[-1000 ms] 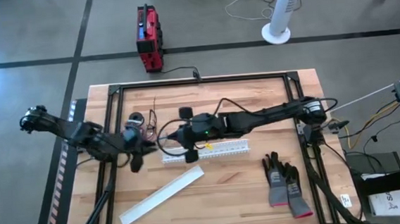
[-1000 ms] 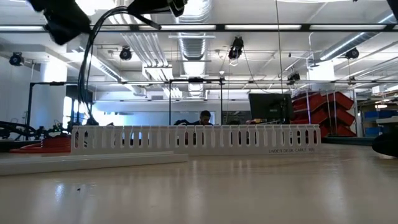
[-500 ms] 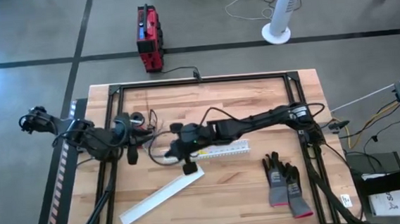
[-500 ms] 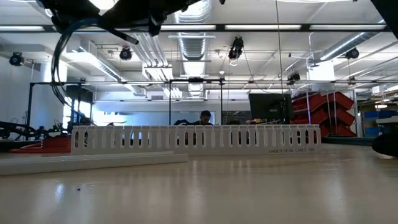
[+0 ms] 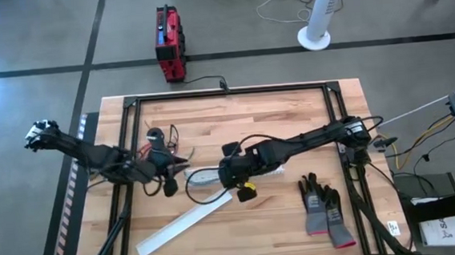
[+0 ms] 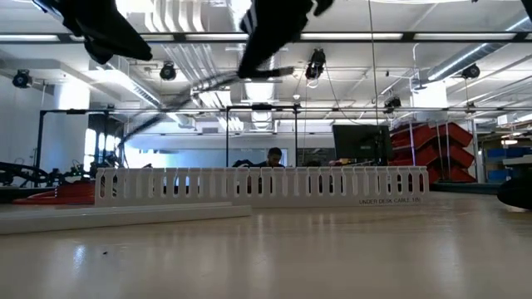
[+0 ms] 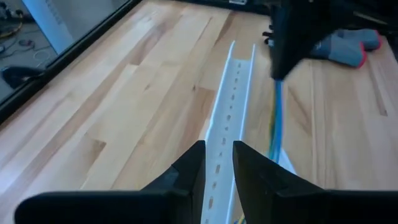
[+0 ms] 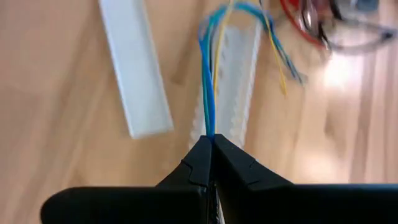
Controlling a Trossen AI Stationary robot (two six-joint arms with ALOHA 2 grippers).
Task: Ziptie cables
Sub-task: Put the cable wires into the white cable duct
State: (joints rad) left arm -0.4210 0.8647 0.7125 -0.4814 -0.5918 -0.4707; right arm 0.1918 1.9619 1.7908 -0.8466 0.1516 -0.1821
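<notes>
On the pale, plank-grained wooden worktop (image 5: 290, 107), the right gripper (image 8: 211, 152) has its jaws pressed together on a thin bundle of blue and yellow cables (image 8: 210, 68). In the right wrist view the strands run straight out from the jaw tips, pass over the white slotted cable duct (image 8: 239, 81), then fan apart toward a coil of red and black wire (image 8: 311, 25). In the high view this gripper (image 5: 235, 173) sits near the middle of the worktop, over the middle of the duct (image 5: 272, 169), with a loop of black cable (image 5: 195, 186) curving from it toward the left arm.

The left gripper (image 7: 217, 165) hovers low above the duct (image 7: 233, 112), its two dark fingers close but with a narrow gap between them, clamped on nothing that can be seen. From above it (image 5: 166, 170) lies just left of the duct, beside the red-and-black coil (image 5: 155, 149).

A flat white lid strip (image 5: 184, 222) lies diagonally nearer the front edge. A pair of grey, black and red knit gloves (image 5: 324, 209) rests at the right, well apart from the cables.
</notes>
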